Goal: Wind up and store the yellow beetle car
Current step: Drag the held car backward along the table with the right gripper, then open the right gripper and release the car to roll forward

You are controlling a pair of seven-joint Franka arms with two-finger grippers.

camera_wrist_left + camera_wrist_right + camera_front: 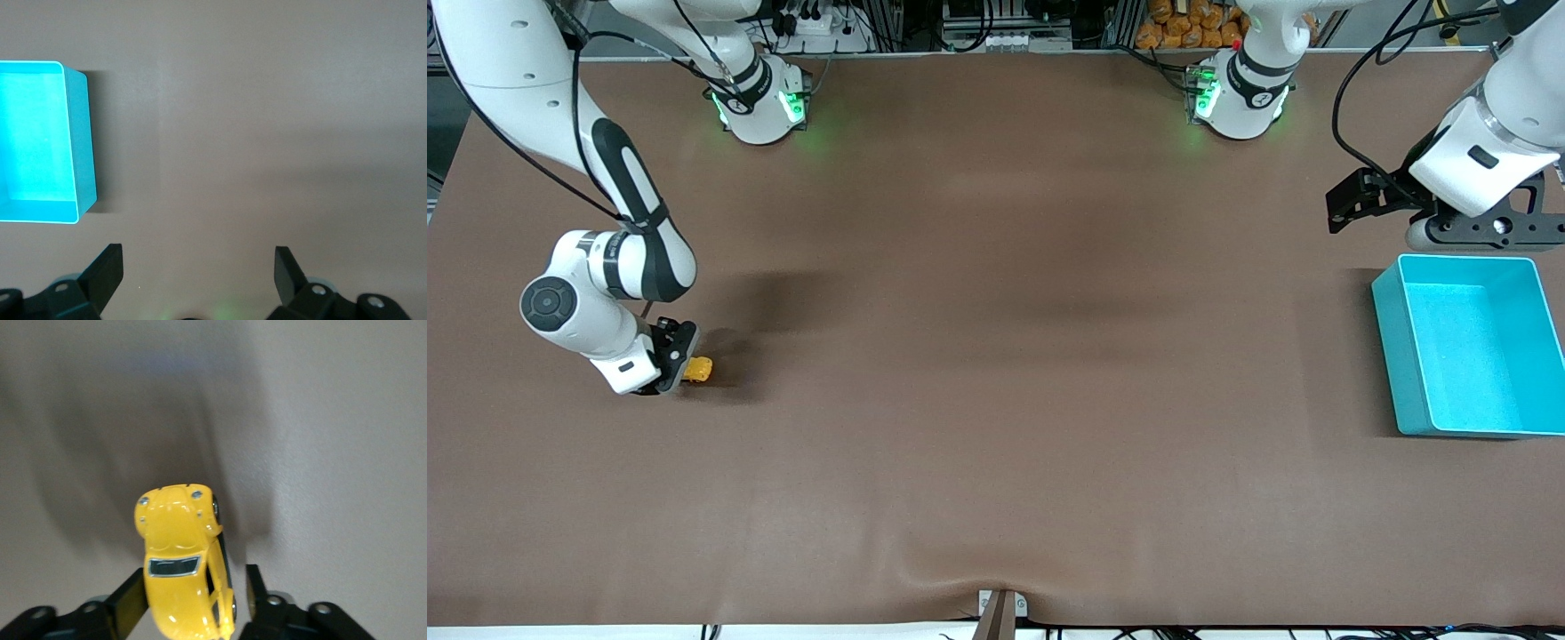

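The yellow beetle car (699, 368) is at the right arm's end of the table, down at the brown mat. In the right wrist view the yellow beetle car (180, 553) lies between the fingers, nose pointing away from the wrist. My right gripper (680, 364) (193, 585) stands open around it: one finger is against the car's side and the other stands off it with a visible gap. My left gripper (1347, 209) (198, 259) waits open and holds nothing. It is over the mat beside the teal bin (1392, 356).
The teal bin (83, 147) stands open-topped at the left arm's end of the table with nothing showing inside it. Brown mat stretches between car and bin. A small bracket (1000, 609) sits at the table edge nearest the front camera.
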